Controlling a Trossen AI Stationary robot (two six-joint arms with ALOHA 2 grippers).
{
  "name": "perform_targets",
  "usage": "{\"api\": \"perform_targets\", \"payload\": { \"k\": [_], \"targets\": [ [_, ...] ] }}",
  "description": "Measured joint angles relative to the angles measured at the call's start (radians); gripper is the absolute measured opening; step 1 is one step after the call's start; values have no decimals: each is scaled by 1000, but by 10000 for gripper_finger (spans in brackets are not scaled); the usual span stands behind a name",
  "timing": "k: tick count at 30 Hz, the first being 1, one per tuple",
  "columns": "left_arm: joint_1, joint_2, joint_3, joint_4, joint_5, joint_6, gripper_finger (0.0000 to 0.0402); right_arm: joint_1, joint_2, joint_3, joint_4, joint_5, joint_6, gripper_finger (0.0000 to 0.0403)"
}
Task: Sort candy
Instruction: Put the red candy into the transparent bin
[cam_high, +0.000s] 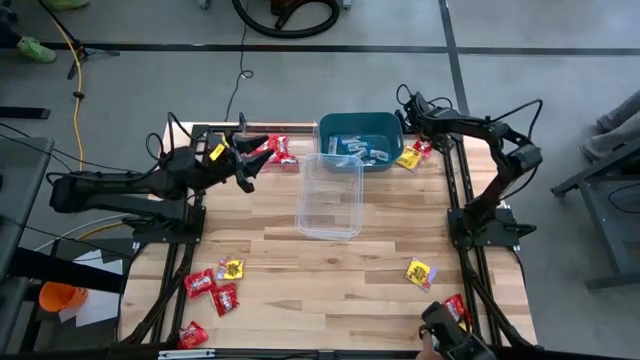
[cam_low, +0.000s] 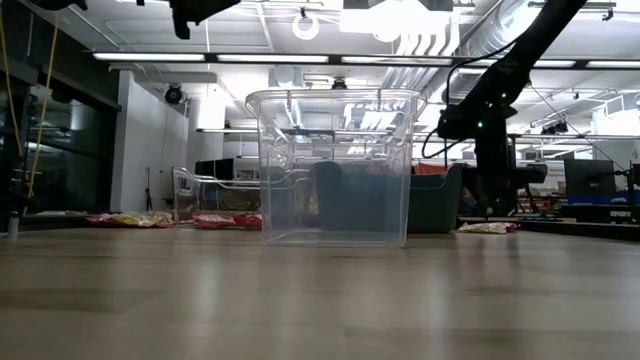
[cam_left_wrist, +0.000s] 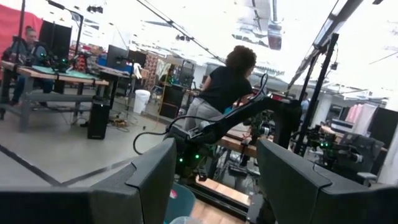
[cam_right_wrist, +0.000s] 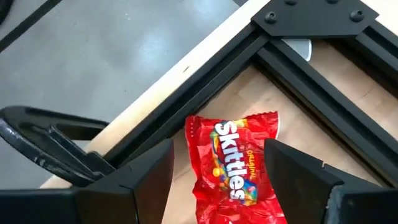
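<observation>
A red candy packet lies flat on the bench straight ahead of the right end effector, whose fingers stand wide and empty either side of it; white lettering reads "Skittles" and "Original", running along the packet's long axis between the fingers. It sits at the bench's far right corner, by the black frame rails, so the right arm is plainly nearer. The left end effector, also spread wide and empty, hangs above red packets at the far left, near the teal bin and clear tub.

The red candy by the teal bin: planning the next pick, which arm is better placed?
The right. Its open gripper hangs over the red candy; the left gripper is across the table.
</observation>
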Motion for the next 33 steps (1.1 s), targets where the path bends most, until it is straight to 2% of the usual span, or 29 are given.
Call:
{"api": "perform_targets", "payload": {
  "k": [11, 16, 26, 29, 33],
  "targets": [
    [27, 0, 0, -2, 1, -1, 211, -11, 166, 138, -206, 11, 45, 168],
    [45, 0, 0, -2, 1, -1, 211, -7, 219, 174, -268, 27, 48, 161],
    [76, 0, 0, -2, 2, -1, 211, 19, 253, 180, -284, 71, 17, 150],
    [77, 0, 0, -2, 2, -1, 211, 33, 259, 172, -279, 87, 2, 121],
    [77, -2, 0, 0, 2, -1, 211, 55, 261, 152, -255, 111, -20, 55]
  ]
}}
